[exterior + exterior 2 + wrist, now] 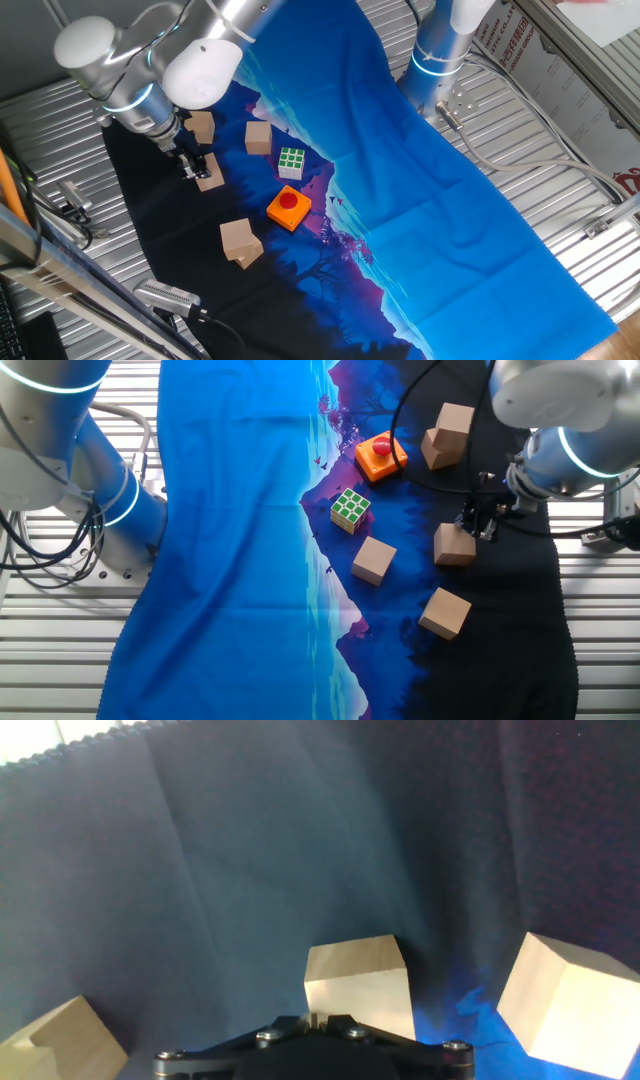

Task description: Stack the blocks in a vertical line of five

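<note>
Five light-tan wooden blocks are on the cloth-covered table (520,190). In one fixed view, two of them make a small stack of two (240,242) at the near side, a little shifted against each other; in the other fixed view the same stack (447,434) is at the far right. The three other blocks lie single: one block (258,137) is left of the green-and-white puzzle cube (291,162), one block (203,126) is partly hidden behind the arm, and one block (211,172) is directly at the tool (192,166). There is one puzzle cube and one flat orange block with a red round button (289,207), just beside each other in the middle of the cloth. The tool is low over its block (454,545), touching it or almost; I cannot tell if the fingers are spread or pressed together, because the hand view shows only the tool body above this block (360,986).
</note>
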You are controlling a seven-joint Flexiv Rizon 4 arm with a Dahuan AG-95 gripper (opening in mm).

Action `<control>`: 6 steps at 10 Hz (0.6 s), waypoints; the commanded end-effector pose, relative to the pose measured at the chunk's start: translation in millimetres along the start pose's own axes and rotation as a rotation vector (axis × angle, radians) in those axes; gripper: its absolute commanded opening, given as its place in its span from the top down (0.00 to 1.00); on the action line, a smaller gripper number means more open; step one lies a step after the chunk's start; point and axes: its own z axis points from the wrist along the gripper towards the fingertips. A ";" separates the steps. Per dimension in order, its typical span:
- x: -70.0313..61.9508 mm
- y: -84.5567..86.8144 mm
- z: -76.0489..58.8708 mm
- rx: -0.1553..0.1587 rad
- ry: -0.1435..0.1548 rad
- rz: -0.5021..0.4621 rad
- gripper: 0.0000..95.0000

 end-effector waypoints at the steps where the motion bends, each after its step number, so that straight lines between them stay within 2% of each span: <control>1: -1.6 -0.1 4.8 0.042 0.040 -0.107 0.80; 2: -1.6 -0.1 4.8 0.046 0.043 -0.142 0.20; 3: -1.6 -0.1 4.8 0.041 0.050 -0.167 0.00; 4: -1.2 -0.5 4.6 0.019 0.053 -0.164 0.00; 5: -1.2 -0.3 4.3 -0.023 0.045 -0.145 0.00; 6: -2.0 1.4 2.7 -0.073 0.062 -0.107 0.00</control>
